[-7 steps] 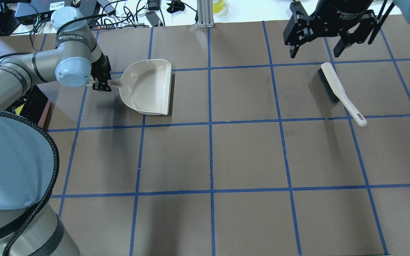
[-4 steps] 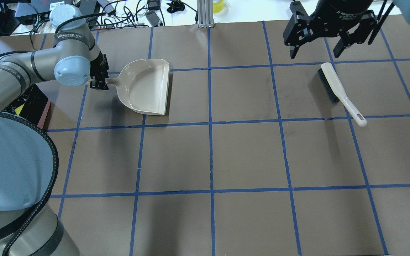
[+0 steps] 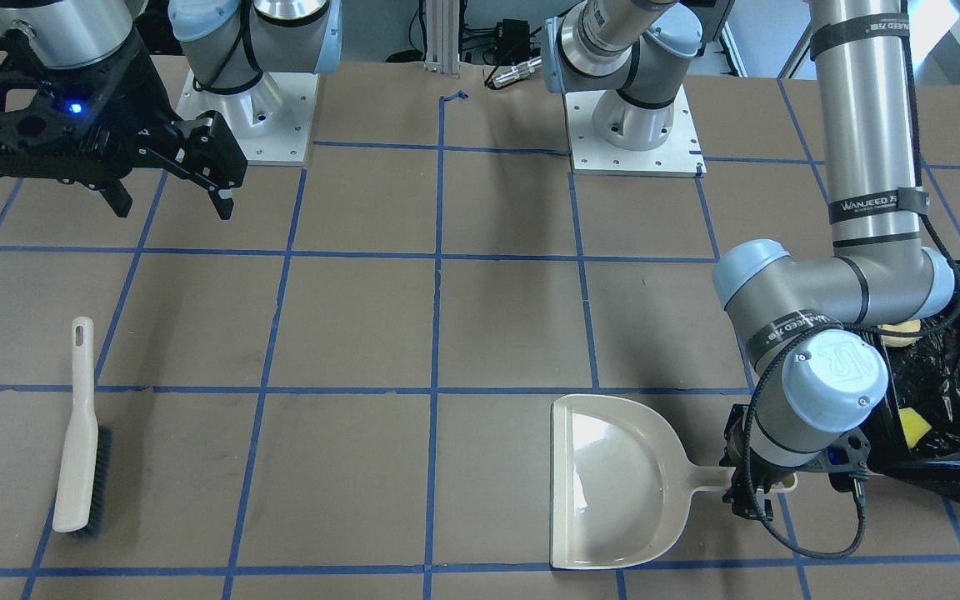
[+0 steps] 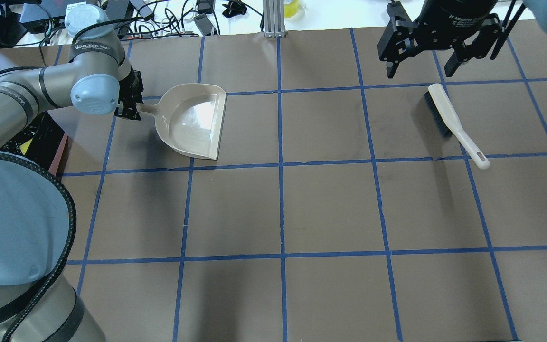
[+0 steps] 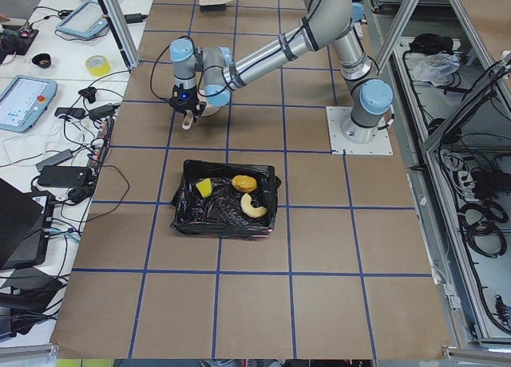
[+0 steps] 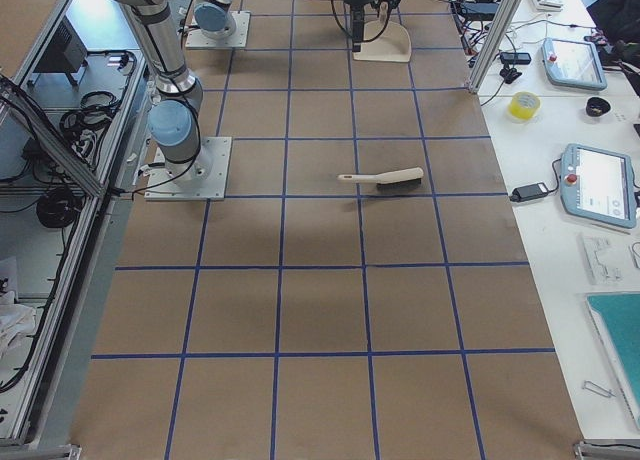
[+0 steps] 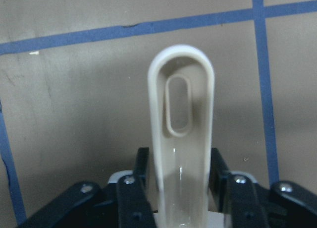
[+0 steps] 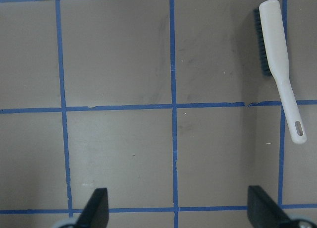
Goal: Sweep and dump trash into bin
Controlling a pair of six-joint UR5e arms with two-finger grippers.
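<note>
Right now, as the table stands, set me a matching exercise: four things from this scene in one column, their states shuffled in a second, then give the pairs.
Things
1. dustpan
2. brush
3. bin
4. right gripper

States
A. open, above the table, holding nothing
B. empty, handle between the left gripper's opening fingers
C. lies on the table, nothing touching it
D. holds three toy food pieces

Pairs: 1-B, 2-C, 3-D, 4-A
</note>
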